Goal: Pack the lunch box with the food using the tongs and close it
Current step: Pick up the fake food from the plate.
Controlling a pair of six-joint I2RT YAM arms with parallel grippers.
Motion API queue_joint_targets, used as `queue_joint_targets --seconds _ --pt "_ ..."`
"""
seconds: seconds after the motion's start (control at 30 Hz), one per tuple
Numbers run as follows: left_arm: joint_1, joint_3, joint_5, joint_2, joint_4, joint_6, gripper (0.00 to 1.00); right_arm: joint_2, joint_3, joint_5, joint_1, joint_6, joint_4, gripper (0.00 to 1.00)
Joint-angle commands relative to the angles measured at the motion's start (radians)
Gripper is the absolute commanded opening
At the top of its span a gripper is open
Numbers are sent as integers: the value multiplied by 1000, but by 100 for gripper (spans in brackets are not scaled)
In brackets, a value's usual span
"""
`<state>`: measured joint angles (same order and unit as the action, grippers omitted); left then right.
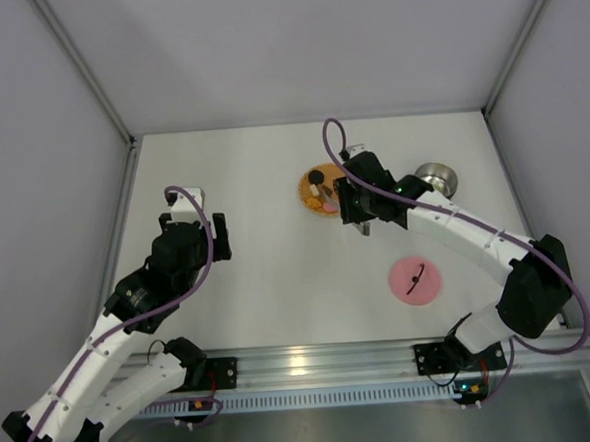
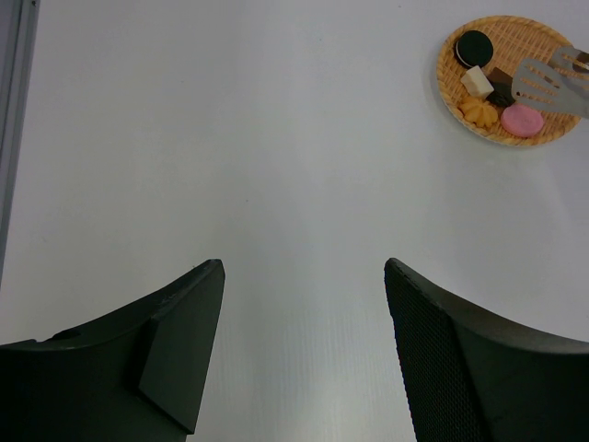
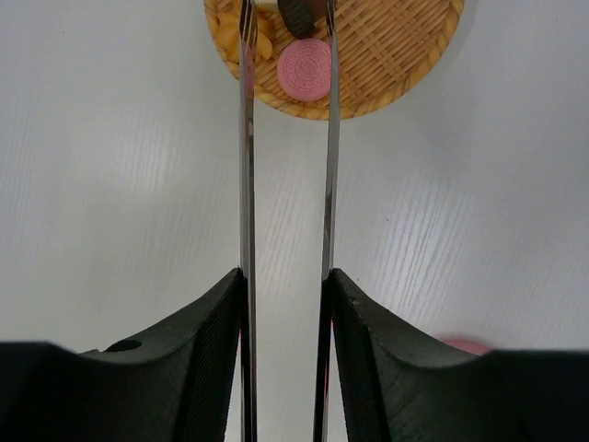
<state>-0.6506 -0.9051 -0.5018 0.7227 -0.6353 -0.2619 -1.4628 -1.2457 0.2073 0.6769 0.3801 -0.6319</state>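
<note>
Silver slender metal tongs (image 3: 247, 184), clamped in the right gripper (image 3: 285, 295), point straight ahead, the round pink food piece (image 3: 304, 69) between their arms; the left gripper (image 2: 304, 267), farther off, gapes empty.

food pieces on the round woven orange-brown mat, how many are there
5, all on the mat: black round cookie near its edge, beige cube, dark brown block, yellow flower biscuit, pink round sweet. The silver metal tongs may hide more.
</note>
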Motion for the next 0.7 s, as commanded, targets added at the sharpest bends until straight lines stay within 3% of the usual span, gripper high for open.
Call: queue_joint_targets --seconds 0.0,0.67 --pt "2 9 -6 0 32 7 76 -17 -35 -5 21 16 83 40" --pt "0 9 -4 0 34 7 75 -111 -104 20 24 -6 70 37"
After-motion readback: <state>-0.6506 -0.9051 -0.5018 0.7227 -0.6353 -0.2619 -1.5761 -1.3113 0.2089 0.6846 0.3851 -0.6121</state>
